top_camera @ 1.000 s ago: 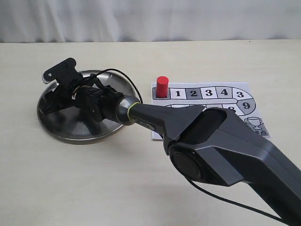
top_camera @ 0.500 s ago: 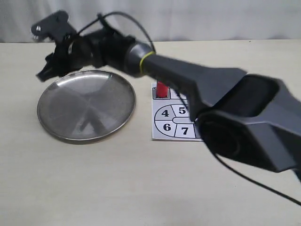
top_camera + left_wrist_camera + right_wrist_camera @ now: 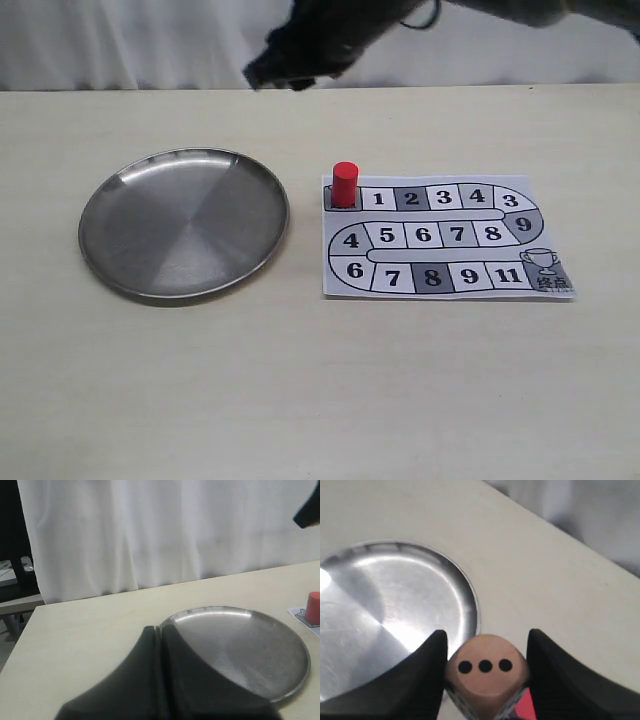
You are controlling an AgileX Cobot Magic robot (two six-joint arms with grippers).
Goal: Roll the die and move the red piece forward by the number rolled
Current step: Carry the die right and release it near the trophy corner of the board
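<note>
The pale table (image 3: pixel 300 400) carries a round steel plate (image 3: pixel 180 225) and, just beside it, a numbered paper game board (image 3: pixel 440 240); the right gripper (image 3: pixel 487 652) hangs high over the table near the plate's rim, its fingers clamped on the die (image 3: pixel 486 672), three pips facing the camera; the left gripper (image 3: pixel 161 630) is pressed closed, holding nothing; the red piece (image 3: pixel 345 184) stands upright on the grey square beside 1.

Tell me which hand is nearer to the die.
Right. The right hand grips the die between its fingers, raised by the steel plate's rim. The left hand is shut and empty, pointing at the plate, with no die in its view.
</note>
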